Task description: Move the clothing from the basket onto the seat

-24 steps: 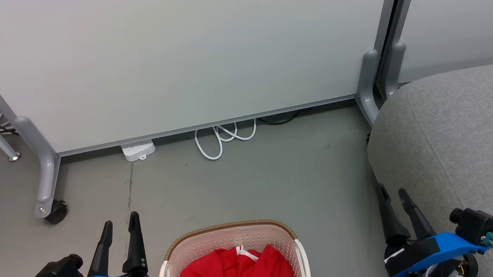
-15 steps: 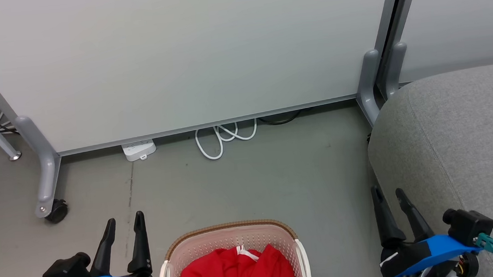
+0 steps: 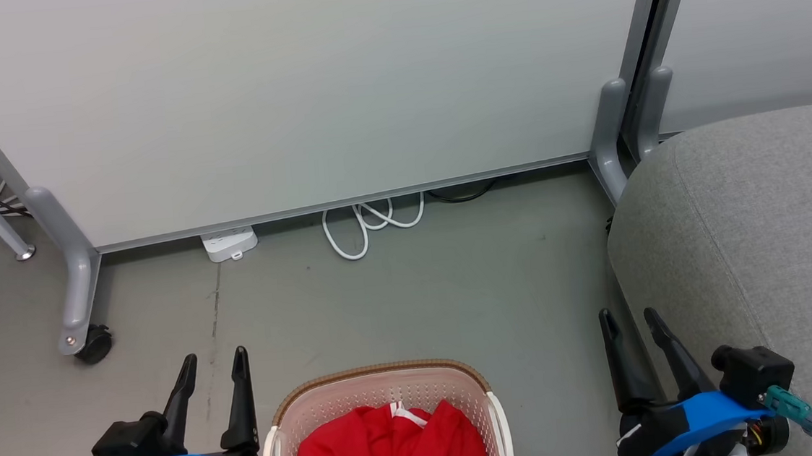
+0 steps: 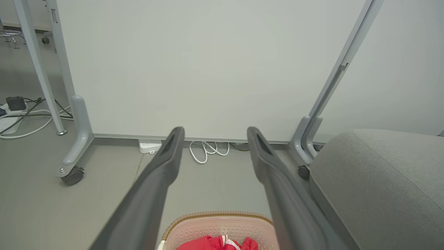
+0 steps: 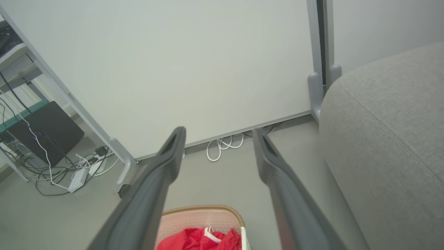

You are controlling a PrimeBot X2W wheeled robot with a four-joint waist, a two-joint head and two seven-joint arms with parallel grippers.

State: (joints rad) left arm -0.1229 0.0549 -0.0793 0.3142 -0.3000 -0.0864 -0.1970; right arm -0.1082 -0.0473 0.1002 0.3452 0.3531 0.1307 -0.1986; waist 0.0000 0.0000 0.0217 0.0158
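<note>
Cropped by the bottom edge of the head view: near half of the basket (image 3: 381,370) and the lower folds of the clothing (image 3: 394,450) inside it. Cut there too, at lower left and lower right: the blue mounts behind the left gripper (image 3: 215,357) and right gripper (image 3: 626,314). Lost past the right edge: most of the seat (image 3: 754,229). Partly tucked under the partition (image 3: 293,84), upper centre: white cable (image 3: 360,257). Too small to make out: sockets on the power strip (image 3: 230,243). Cropped at the left edge of the right wrist view: dark box (image 5: 45,139).

floor (image 3: 418,292): grey | partition panel (image 3: 293,84): pale, on castors | white cable (image 3: 370,227) and power strip (image 3: 230,243) at its base
</note>
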